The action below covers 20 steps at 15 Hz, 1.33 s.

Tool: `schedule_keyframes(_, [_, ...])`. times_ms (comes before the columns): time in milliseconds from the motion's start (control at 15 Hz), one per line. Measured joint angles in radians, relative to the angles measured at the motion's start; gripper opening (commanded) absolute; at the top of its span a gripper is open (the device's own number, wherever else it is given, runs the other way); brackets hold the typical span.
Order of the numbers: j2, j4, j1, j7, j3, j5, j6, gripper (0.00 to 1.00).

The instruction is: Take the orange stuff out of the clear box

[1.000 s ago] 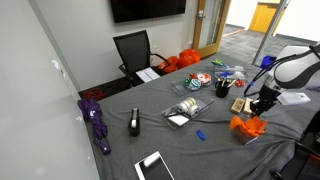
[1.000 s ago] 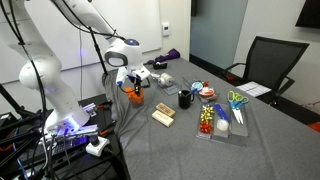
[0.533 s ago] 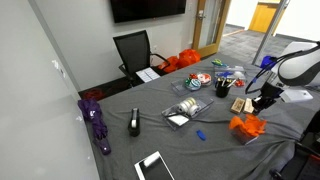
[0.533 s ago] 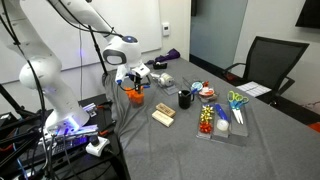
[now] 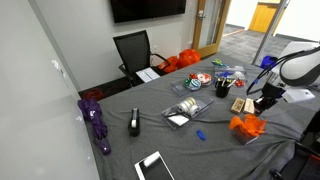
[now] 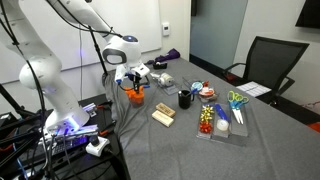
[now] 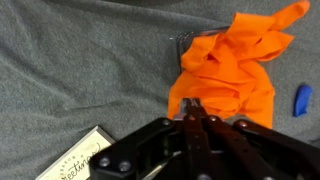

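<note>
The orange stuff (image 5: 247, 126) is a crumpled orange cloth lying in a clear box on the grey table. It also shows in an exterior view (image 6: 134, 96) and in the wrist view (image 7: 228, 70). Another clear box (image 5: 185, 109) stands mid-table, apart from the cloth, and shows in an exterior view (image 6: 163, 116). My gripper (image 5: 263, 104) hangs just above the cloth's edge, also seen in an exterior view (image 6: 131, 84). In the wrist view the gripper (image 7: 193, 110) has its fingers pressed together, with the tips at the cloth's near edge and nothing visibly between them.
A small printed card box (image 7: 78, 158) lies beside the gripper. A blue object (image 7: 303, 100) lies past the cloth. A black cup (image 6: 185, 98), a tray of colourful items (image 6: 222, 118), a purple umbrella (image 5: 97, 122) and an office chair (image 5: 133, 52) are around.
The gripper has lifted slightly off the orange cloth. The cloth stays in its clear box.
</note>
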Motion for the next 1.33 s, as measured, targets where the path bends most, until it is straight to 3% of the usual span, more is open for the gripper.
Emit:
schedule_keyframes(400, [-0.111,0.002,0.000,0.000,-0.010,0.002,-0.116,0.00])
schedule_keyframes(467, [-0.129,0.002,0.000,0.000,-0.013,0.002,-0.126,0.23])
schedule_keyframes(667, [-0.159,0.002,0.000,0.001,-0.020,0.002,-0.134,0.39])
schedule_keyframes(1200, [-0.140,-0.026,0.017,-0.002,-0.020,0.003,-0.133,0.95])
schedule_keyframes(1333, [-0.126,-0.030,0.028,-0.002,-0.019,0.008,-0.131,1.00])
